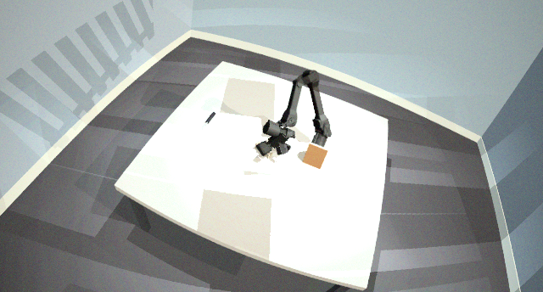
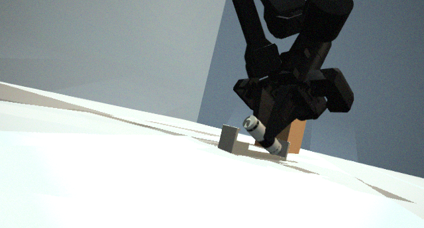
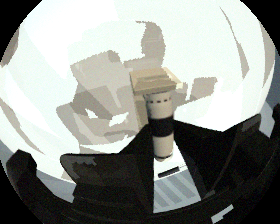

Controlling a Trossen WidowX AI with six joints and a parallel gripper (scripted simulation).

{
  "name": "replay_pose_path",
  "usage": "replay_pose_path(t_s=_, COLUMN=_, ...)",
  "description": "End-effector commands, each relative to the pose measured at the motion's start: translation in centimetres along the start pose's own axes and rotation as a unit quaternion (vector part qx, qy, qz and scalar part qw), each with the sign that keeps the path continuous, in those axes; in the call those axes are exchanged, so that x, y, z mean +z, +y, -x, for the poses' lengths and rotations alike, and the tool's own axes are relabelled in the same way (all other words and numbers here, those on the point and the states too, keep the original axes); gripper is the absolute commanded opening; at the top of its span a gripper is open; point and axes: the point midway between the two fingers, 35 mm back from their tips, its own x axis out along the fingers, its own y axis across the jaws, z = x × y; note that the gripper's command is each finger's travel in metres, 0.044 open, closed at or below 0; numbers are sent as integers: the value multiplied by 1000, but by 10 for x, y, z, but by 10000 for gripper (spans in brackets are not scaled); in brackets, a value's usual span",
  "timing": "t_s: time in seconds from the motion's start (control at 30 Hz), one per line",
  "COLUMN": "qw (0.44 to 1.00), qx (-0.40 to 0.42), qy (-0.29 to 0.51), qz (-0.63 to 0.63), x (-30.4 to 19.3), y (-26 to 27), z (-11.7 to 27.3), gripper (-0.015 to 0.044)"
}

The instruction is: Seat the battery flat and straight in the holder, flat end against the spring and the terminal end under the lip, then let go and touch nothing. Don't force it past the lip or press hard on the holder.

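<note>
Tilted between the fingers [image 2: 269,130], the pale, dark-banded battery [image 2: 258,131] [image 3: 162,125] is held above the holder [image 2: 228,139] [image 3: 153,80], its lower end near one end wall. With its flat end eased gently against the spring, the cylinder should then be lowered level until the terminal end is slipped beneath the lip, without force. The matte, squared holder is set on a glossy-looking white worktop [image 1: 331,207] [image 2: 132,181] [image 3: 106,37], near an orange block [image 1: 315,156] [image 2: 296,136].
</note>
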Motion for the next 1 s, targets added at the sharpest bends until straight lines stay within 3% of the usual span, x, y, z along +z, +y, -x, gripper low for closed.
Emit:
replay_pose_path(t_s=0.0, qw=1000, qx=-5, qy=-27, qz=-2, x=3, y=-2, z=-3, gripper=64)
replay_pose_path(t_s=0.97, qw=988, qx=4, qy=-157, qz=-15, x=-4, y=1, z=-13, gripper=64)
